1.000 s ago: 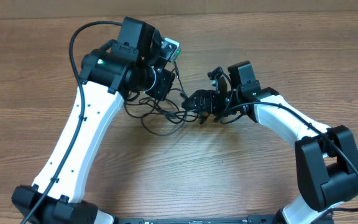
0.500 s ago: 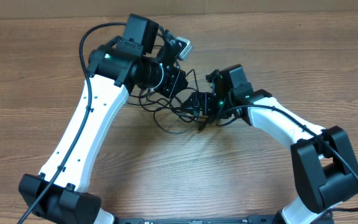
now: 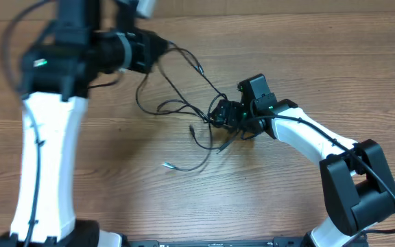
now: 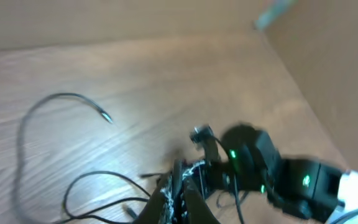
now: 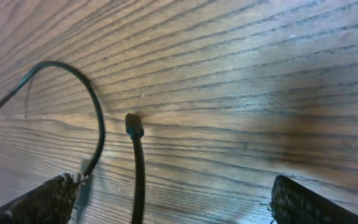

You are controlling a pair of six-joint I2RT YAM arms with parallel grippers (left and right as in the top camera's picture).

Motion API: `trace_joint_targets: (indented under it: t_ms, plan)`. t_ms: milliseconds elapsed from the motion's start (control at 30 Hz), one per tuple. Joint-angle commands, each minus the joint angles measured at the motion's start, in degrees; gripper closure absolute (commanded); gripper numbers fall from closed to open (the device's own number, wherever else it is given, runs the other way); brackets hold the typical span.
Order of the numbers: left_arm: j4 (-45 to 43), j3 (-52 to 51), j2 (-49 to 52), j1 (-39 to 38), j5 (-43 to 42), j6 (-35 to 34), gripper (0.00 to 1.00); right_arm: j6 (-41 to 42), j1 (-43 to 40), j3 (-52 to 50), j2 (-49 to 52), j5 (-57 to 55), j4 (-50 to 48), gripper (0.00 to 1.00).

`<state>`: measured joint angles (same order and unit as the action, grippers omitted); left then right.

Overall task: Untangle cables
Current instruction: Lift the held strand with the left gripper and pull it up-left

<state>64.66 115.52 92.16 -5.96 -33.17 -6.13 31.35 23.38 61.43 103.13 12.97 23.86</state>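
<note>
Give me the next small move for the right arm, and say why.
Likely close the right gripper on the cord lying between its wide-open fingers. The left gripper, shut on the cables, is raised with strands stretched toward it, so pinning this cord should help them pull free.

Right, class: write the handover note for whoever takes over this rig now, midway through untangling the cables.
Left gripper: shut on the cables, raised high.
Right gripper: open, low over the table, a plug end between its fingers, ungripped.
Strands run from the raised gripper down to a tangle by the open one; loops lie leftward.
Done: strands lifted. Left: tangle not yet separated.
</note>
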Motion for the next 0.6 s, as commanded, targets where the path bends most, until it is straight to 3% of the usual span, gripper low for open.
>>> trace_joint_targets:
  t_ms: [0, 233, 567]
  plan:
    - [-0.6, 2.5, -3.9, 6.4, -1.6, -9.9, 0.96, 1.2, -0.3, -0.3, 0.2, -3.2, 0.3, 0.02]
    - [0.6, 2.5, -3.9, 10.2, -3.7, -10.1, 0.96, 4.9, -0.3, -0.3, 0.2, -6.1, 1.4, 0.02]
    - [6.1, 0.9, -2.8, 10.0, 4.7, -7.4, 0.96, 4.5, -0.3, -0.3, 0.2, -2.6, 1.3, 0.0]
